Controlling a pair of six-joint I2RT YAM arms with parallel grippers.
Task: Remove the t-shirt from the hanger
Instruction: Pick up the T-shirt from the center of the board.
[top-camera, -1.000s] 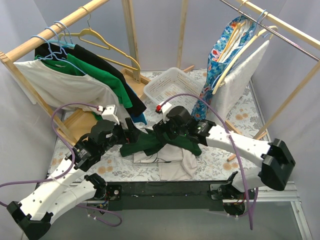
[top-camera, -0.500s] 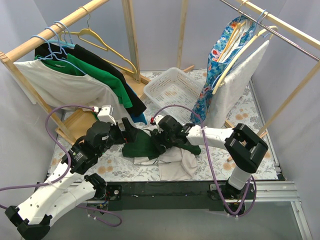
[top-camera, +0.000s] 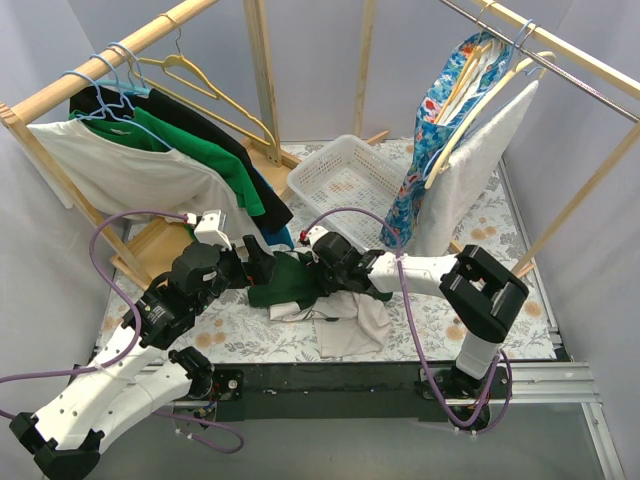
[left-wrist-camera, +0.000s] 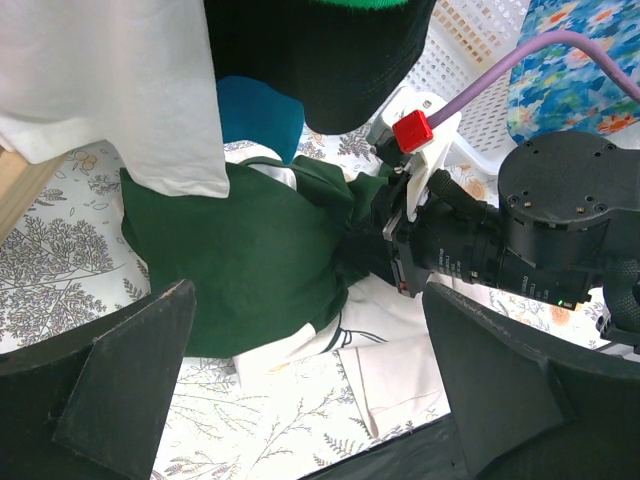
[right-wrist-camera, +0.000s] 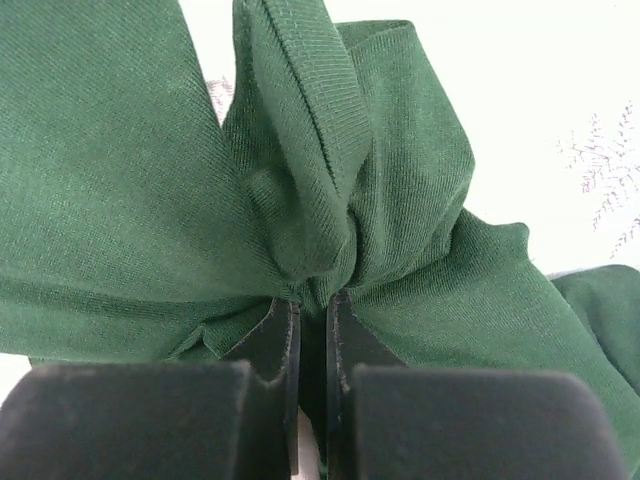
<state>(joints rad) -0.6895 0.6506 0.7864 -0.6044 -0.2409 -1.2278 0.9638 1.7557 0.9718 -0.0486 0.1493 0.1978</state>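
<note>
Right wrist shows your right gripper (right-wrist-camera: 310, 300) clamped on a bunched fold of the green shirt (right-wrist-camera: 130, 200) lying on the table (top-camera: 232, 342), so lift it gently and keep the left gripper (left-wrist-camera: 308, 298), jaws wide apart above it, where it is.

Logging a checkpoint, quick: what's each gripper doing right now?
Left gripper: open, holding nothing.
Right gripper: closed, pinching a fold of the dark green t-shirt.
</note>
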